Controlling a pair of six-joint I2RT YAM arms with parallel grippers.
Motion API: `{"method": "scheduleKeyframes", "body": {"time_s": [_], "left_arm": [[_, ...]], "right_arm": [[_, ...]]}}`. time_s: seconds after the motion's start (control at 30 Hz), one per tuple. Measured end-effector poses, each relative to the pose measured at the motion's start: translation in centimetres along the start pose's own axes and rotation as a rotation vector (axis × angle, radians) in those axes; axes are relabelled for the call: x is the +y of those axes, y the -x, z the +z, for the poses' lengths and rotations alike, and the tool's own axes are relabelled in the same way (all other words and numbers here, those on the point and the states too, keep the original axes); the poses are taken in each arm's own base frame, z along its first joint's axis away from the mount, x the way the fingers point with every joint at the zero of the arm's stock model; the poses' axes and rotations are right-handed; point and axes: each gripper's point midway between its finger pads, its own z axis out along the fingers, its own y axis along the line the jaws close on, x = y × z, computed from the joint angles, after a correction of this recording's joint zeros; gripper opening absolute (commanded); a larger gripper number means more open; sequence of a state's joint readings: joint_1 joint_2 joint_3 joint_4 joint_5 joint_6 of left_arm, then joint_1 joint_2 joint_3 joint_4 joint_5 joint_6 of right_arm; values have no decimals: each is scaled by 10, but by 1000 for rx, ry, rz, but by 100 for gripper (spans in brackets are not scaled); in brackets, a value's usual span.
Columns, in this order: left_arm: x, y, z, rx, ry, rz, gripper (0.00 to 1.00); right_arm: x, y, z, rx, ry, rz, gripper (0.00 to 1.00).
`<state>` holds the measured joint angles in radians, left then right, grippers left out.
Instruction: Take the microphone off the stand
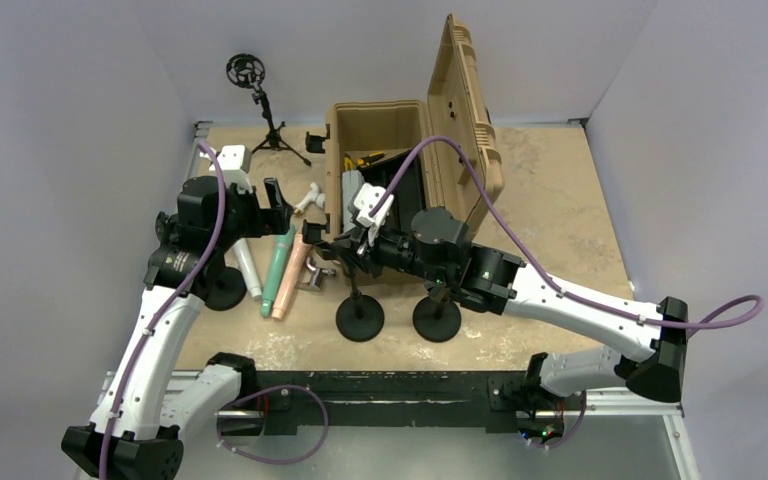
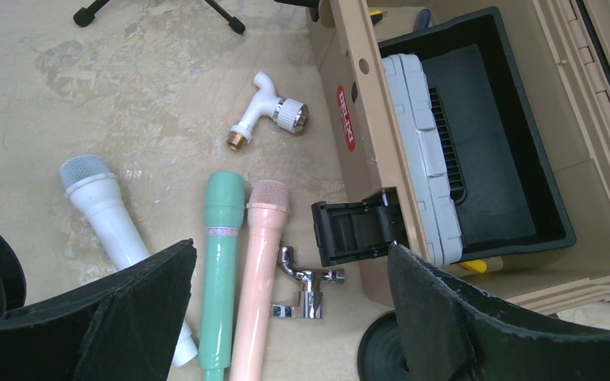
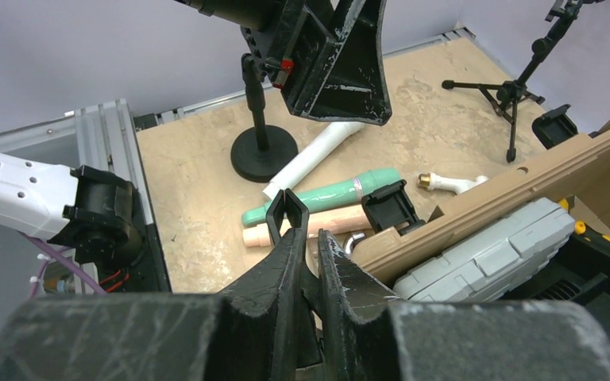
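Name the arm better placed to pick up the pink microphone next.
Left, likely. Its jaws stand open right over the pink microphone, while the right arm's jaws are shut, up by a stand's clip.

A red oval label is sitting on the tan case front wall. Its white lettering is showing too blurred to read.

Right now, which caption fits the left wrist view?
Open left fingers above white, green and pink microphones beside a tan case.
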<state>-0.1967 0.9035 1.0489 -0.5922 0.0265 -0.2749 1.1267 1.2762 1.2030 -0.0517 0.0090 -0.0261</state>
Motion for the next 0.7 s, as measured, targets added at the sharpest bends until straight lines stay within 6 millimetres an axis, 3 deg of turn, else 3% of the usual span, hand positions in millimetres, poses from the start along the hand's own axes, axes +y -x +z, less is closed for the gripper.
{"method": "scheduleKeyframes", "body": {"time_s": [0.33,0.5,0.6,0.7], "left_arm": [[0,0,0,0,0,0,88],[0,0,0,0,0,0,88],[0,0,0,0,0,0,88],[0,0,0,0,-1,-2,88]], "right_arm": [[1,-7,-2,-16,3,4,12],[4,-65,-3,137,14,8,13],[6,-88,-6,193,23,15,14],[6,-88,-5,183,19,30,16]]}}
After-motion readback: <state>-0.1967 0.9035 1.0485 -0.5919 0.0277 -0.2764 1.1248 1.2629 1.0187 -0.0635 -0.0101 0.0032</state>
